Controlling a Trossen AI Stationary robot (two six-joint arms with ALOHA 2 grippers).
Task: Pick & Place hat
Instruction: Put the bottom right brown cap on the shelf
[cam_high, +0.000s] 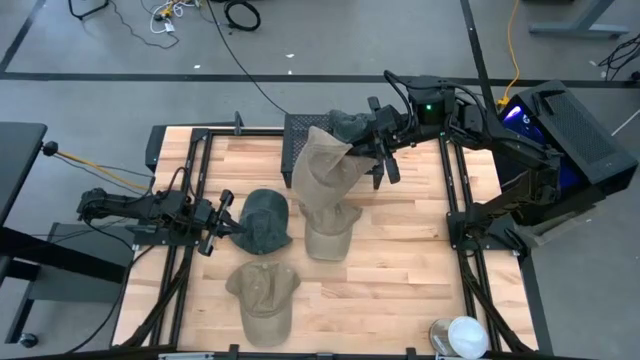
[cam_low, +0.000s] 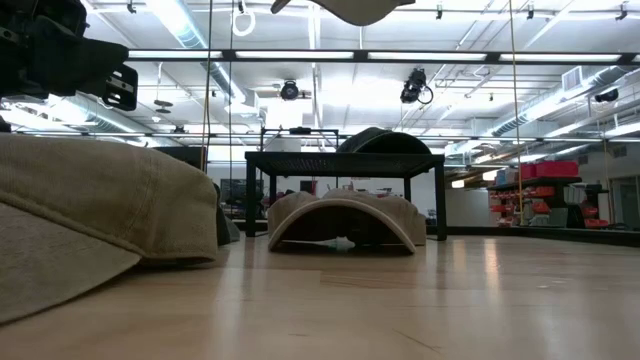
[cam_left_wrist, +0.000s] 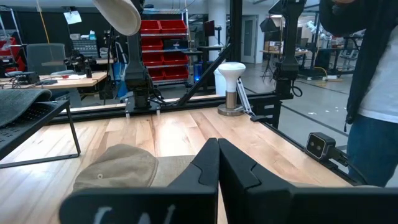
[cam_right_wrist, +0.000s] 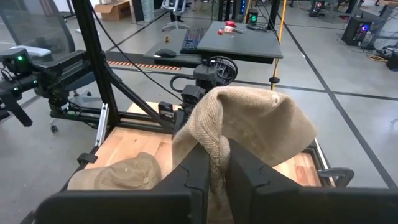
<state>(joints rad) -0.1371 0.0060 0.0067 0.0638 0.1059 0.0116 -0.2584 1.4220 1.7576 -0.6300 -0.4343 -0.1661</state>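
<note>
Nearest the low camera, a tan cap (cam_low: 90, 215) fills the left foreground. Held above the wooden surface (cam_high: 400, 260), another tan hat (cam_high: 322, 172) hangs from the right tool (cam_high: 383, 150), its fingers clenched on the fabric; the right wrist view shows the pinch. Beneath it lies a third tan cap (cam_high: 328, 232). At the far edge, a black mesh rack (cam_high: 300, 128) carries a dark hat (cam_high: 348, 124). Left tool (cam_high: 222, 222) is clenched empty, just beside a dark green cap (cam_high: 265, 220). The high and left wrist views show a white-topped object with a metal base.

Right gripper (cam_high: 383, 150) raised and clamped; left gripper (cam_high: 222, 222) closed, low.
</note>
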